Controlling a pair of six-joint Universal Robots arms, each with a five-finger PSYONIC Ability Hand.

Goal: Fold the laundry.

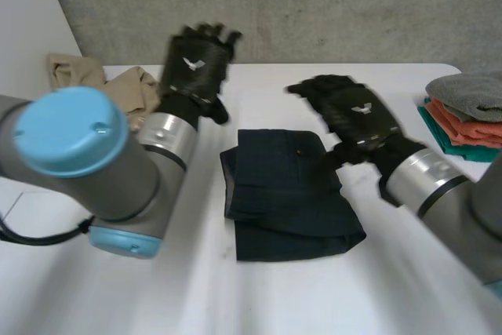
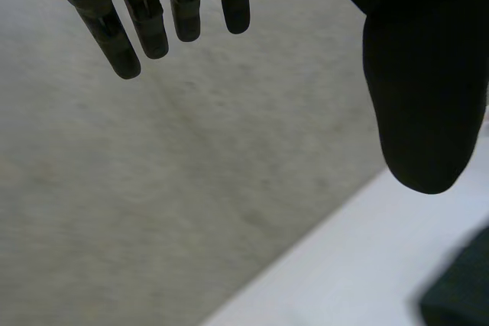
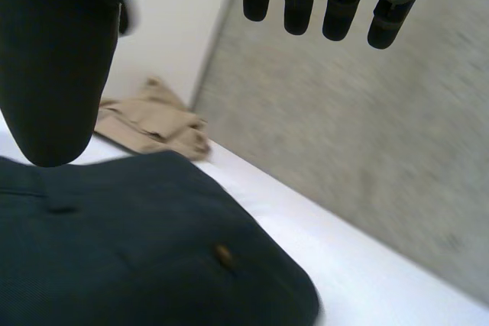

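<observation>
A dark navy garment [image 1: 286, 192] lies folded in the middle of the white table [image 1: 259, 288]; the right wrist view shows it [image 3: 145, 250] under that palm, with a small button on it. My right hand [image 1: 353, 115] hovers over the garment's far right corner, fingers [image 3: 336, 5] straight and holding nothing. My left hand [image 1: 196, 64] is raised above the table's far left part, away from the garment, its fingers [image 2: 153, 20] straight and spread, nothing in them. A corner of the dark garment [image 2: 458, 288] shows beside the left thumb.
A crumpled beige garment [image 1: 102, 84] lies at the table's far left, also visible as beige cloth [image 3: 153, 124] past the right thumb. A stack of folded grey, orange and teal clothes [image 1: 467, 115] sits at the far right edge. A grey wall [image 1: 314, 5] stands behind.
</observation>
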